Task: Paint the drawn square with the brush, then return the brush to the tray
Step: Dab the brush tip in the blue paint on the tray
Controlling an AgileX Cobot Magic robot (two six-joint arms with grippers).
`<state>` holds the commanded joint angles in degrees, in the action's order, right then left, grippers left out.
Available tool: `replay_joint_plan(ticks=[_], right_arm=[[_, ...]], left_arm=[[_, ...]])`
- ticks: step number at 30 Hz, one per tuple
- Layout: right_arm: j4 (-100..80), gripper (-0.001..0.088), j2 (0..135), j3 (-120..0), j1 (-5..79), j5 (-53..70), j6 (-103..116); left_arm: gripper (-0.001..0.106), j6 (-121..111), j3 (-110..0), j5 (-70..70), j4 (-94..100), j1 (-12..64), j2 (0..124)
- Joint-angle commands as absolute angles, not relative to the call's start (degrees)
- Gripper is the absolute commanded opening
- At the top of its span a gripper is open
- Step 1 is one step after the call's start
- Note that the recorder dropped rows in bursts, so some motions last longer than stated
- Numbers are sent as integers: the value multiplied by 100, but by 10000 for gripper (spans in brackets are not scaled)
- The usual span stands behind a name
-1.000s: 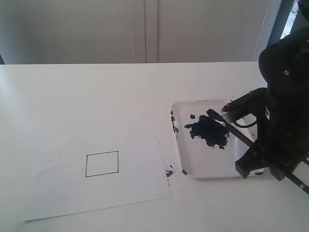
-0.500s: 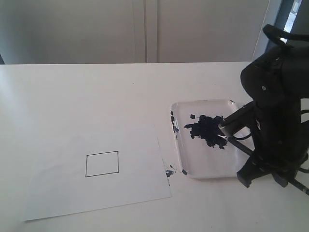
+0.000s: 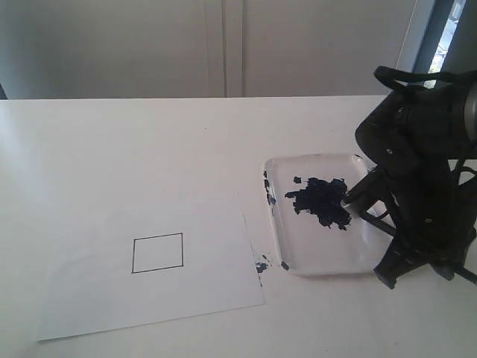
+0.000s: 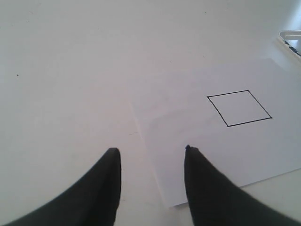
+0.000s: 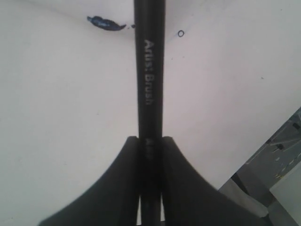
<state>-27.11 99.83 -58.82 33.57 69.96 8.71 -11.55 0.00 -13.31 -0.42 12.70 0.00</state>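
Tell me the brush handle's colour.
The brush handle is black with pale lettering; best in right wrist view.

This looks like a robotics lab or test room, not a home. A wide, bare white desk [image 3: 112,149] fills the scene. Behind it are plain pale wall panels [image 3: 223,45] with a vertical seam, and a strip of window [image 3: 441,30] shows at the far right. A black robot arm [image 3: 421,171] hangs over the desk's right side, its end effector [image 5: 149,139] clamped on a brush [image 5: 149,70]. The work laid out is a trial exercise: a clear tray [image 3: 313,246] of dark blue paint beside a paper sheet [image 3: 89,298] with a drawn square [image 3: 157,253].
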Motion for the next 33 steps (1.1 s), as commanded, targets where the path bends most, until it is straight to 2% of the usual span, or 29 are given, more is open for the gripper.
replay_joint_plan(ticks=[12, 25, 33], right_arm=[[-1740, 0, 9983, -5882, 3357, 6996, 230], [-2960, 0, 10020, -5882, 3357, 6996, 1069], [-1837, 0, 10020, -5882, 3357, 6996, 281]], left_arm=[[478, -1155, 0, -1331, -42, 1270, 0], [478, -1155, 0, -1331, -42, 1270, 0], [478, -1155, 0, -1331, -42, 1270, 0]])
